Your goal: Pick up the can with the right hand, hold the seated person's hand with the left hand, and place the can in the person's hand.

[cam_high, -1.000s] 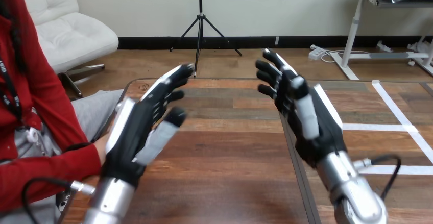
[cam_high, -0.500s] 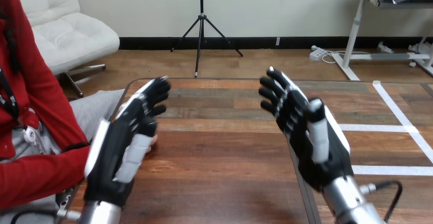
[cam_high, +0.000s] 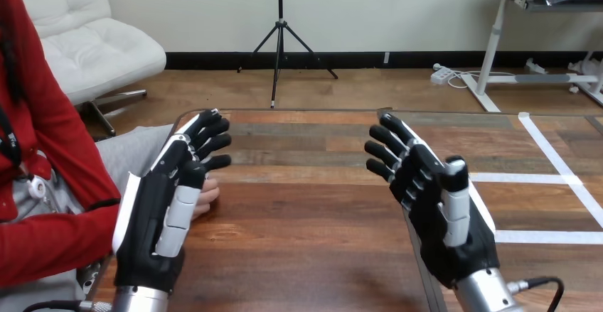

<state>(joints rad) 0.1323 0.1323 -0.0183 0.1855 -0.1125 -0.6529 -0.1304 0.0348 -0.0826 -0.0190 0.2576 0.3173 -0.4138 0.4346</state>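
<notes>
My left hand stands upright over the table's left part, palm turned inward, fingers straight and open, holding nothing. Just behind it, at the table's left edge, the person's hand rests on the wood, mostly hidden by my hand; I cannot tell whether the two touch. My right hand is raised over the table's right part, palm facing left, fingers spread and open, with nothing in it.
The wooden table runs from the person's side at the left past a seam under my right hand. White tape lines mark the table top at the right.
Both hands have drawn back toward me and lower in the view. My left hand has swung left, closer to the person's hand, and turned more upright.
</notes>
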